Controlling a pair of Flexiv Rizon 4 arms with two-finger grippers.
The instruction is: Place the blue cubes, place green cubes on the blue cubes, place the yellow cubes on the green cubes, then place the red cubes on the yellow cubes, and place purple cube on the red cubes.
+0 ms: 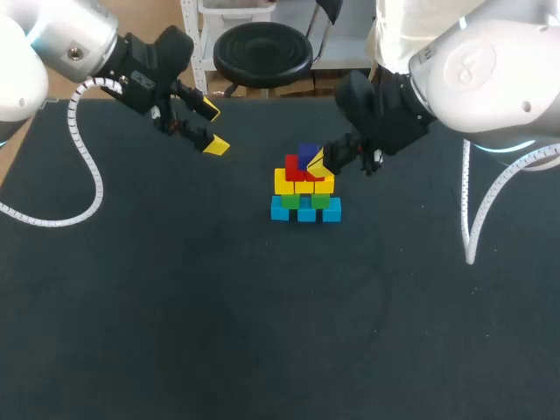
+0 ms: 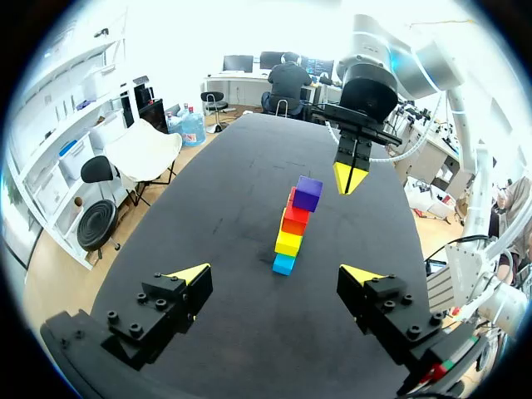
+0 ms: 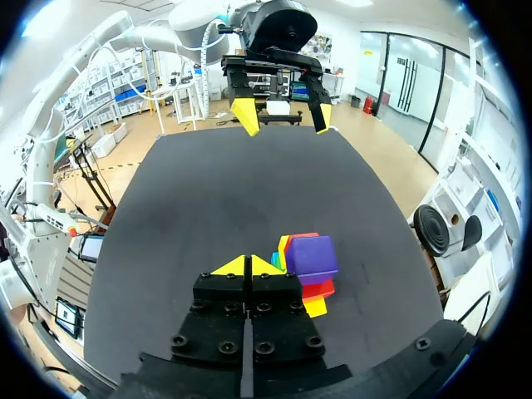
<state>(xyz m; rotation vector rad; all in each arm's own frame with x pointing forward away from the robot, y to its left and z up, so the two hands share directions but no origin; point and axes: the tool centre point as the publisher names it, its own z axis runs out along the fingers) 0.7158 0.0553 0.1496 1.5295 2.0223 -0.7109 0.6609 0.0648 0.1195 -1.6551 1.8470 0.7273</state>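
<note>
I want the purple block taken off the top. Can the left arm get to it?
Probably yes. The purple block sits uncovered on top, and the left tool is open with bare table between. The shut right tool close beside it could crowd.

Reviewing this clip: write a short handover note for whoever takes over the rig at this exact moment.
Left end effector: open, empty, off to the side of the stack.
Right end effector: shut, empty, close beside the purple cube, not gripping it.
Things: one stack on the table, with the blue cubes at the bottom, then green cubes, yellow cubes, red cubes, and the purple cube on top.
Done: all five layers appear placed.
Left: probably only to back the right arm away without knocking the stack.
</note>
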